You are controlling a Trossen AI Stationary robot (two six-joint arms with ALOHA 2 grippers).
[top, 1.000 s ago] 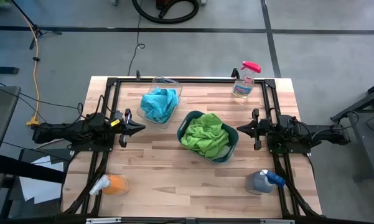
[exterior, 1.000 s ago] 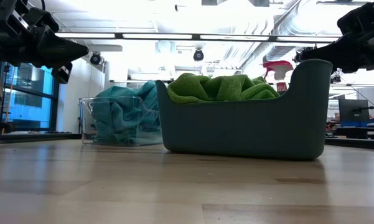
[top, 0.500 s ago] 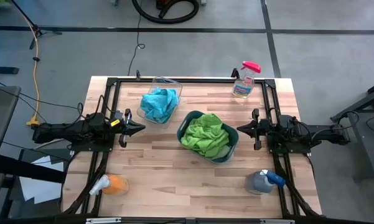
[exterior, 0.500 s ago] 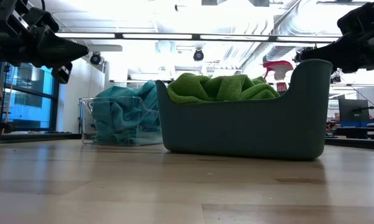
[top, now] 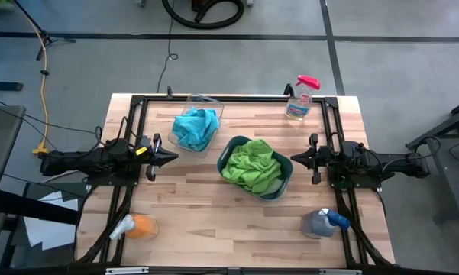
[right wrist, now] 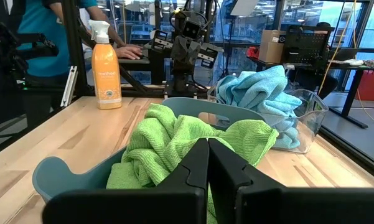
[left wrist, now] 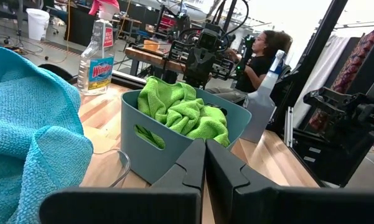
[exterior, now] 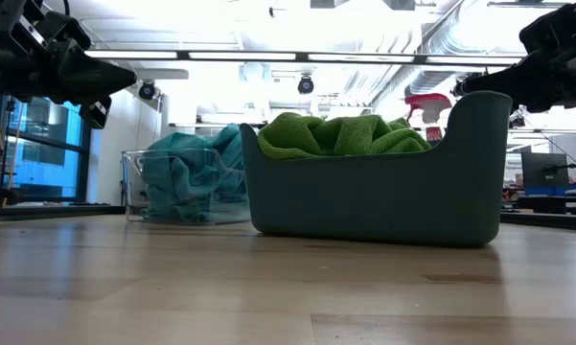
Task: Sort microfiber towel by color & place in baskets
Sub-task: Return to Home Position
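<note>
Lime green towels (top: 251, 166) fill the dark teal-grey basket (top: 284, 186) at the table's middle; they also show in the low view (exterior: 340, 134). Turquoise towels (top: 195, 127) are heaped in the clear basket (top: 212, 103) toward the far left, and rise above its rim in the low view (exterior: 177, 172). My left gripper (top: 174, 156) hovers shut to the left of the baskets, above the table. My right gripper (top: 294, 159) hovers shut just right of the teal-grey basket. Neither touches anything.
A pink-topped spray bottle (top: 299, 98) stands at the far right corner, a blue-topped one (top: 324, 221) near right, an orange bottle (top: 134, 227) near left. A black metal frame (top: 135, 107) runs along the table's edges. People sit beyond the table in the wrist views.
</note>
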